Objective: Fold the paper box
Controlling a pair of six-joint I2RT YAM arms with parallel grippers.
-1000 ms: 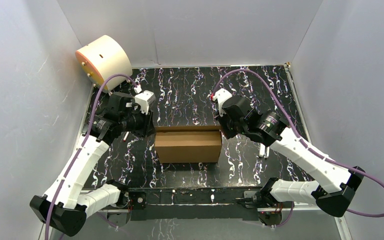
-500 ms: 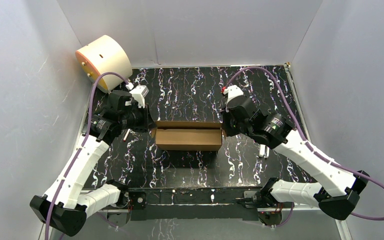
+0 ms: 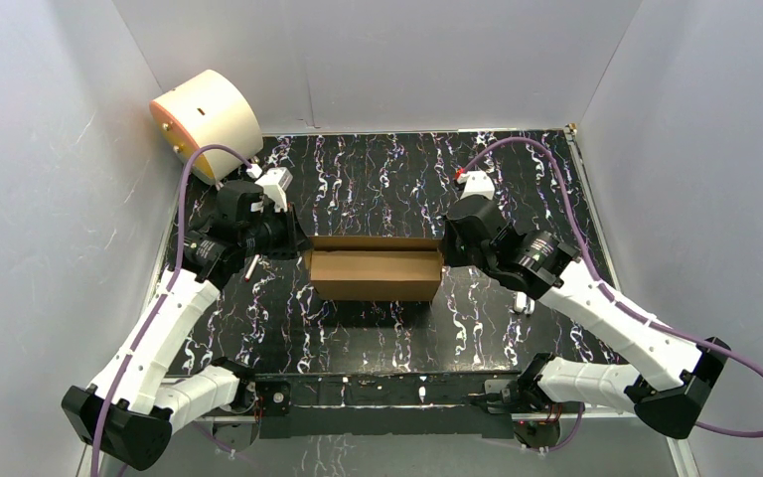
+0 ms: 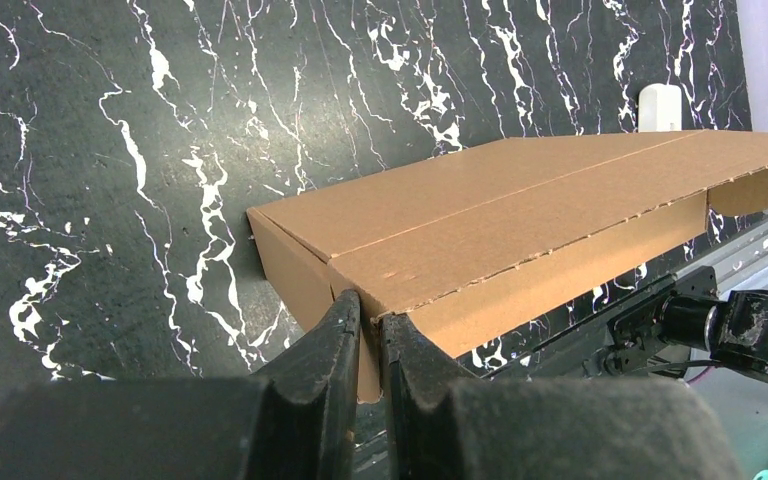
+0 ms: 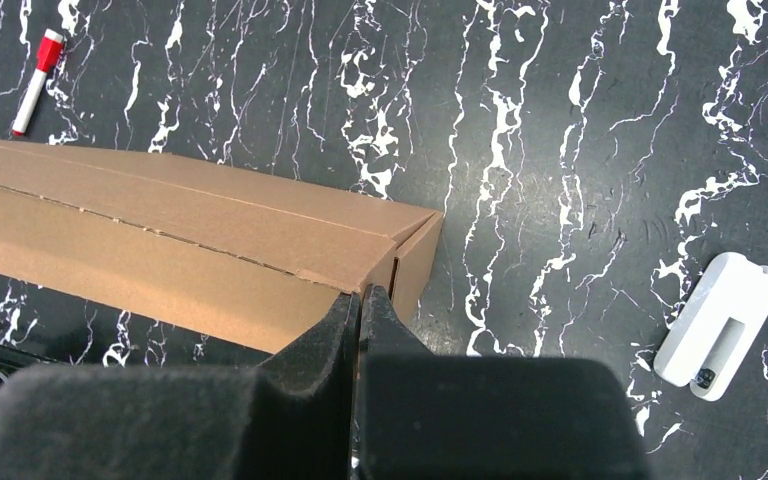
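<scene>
The box (image 3: 373, 275) lies stretched between the two sets of jaws, one end at each. From above its broad brown face now looks a little shorter than a second ago, and its near edge has drawn back from the arm bases. That suggests the big panel is being swung over and down toward the body, so the fold is likely in a late, closing stage and not yet pressed flat. Both arms have carried their wrists away from the bases along with that edge. The left gripper (image 4: 368, 305) has narrowed in the last second and is now clamped on a thin cardboard edge at the box's end, with a sliver of brown showing between its fingers. The right gripper (image 5: 360, 295) has its jaws pressed together right at the opposite corner, much as before. Whether any cardboard is pinched between them cannot be told, since the gap is too thin to see into. A red marker (image 5: 36, 68) lies beyond the box from the right jaws, well apart from them and untouched.
</scene>
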